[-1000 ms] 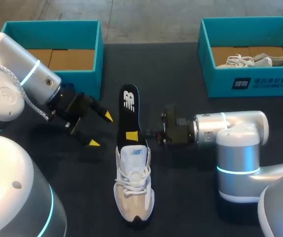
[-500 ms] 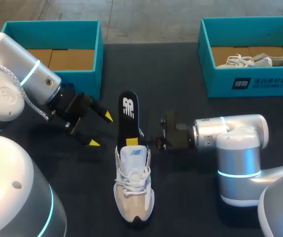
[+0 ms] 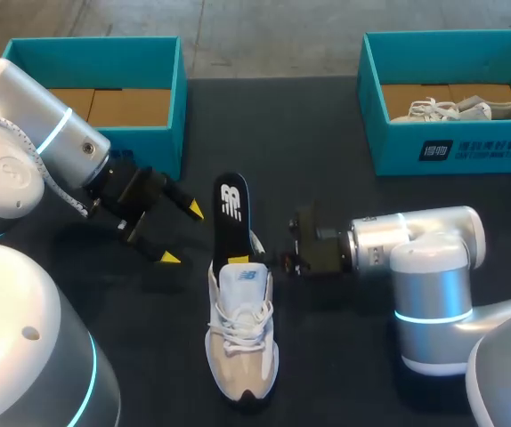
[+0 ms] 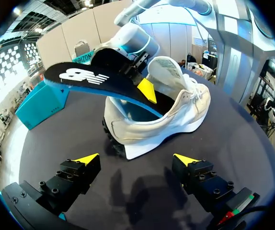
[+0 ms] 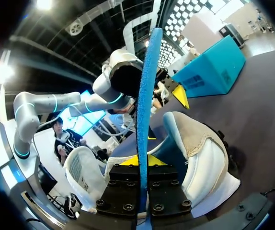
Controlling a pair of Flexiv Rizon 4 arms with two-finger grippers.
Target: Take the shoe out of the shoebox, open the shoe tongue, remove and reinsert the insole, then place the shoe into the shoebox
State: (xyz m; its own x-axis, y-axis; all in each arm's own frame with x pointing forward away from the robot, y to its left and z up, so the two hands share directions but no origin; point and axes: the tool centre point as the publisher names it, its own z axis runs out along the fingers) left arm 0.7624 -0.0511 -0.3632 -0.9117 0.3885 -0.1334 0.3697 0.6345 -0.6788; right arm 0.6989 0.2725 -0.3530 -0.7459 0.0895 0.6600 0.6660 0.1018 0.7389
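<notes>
a dark matte table (image 3: 327, 124) fills the scene.

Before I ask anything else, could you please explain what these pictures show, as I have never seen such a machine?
It is a robot with two arms at a dark table. One picture looks down from above and behind it; the two round ones come from cameras on its wrists, looking along the fingers. On the table lies a pale shoe, with a teal shoebox at the back left and a second shoebox at the back right holding a further shoe. The right arm's fingers, yellow-tipped, are shut on a black insole, whose front end sits in the shoe's opening while the rest sticks out. The left arm's fingers are open and empty, beside the shoe.
</notes>
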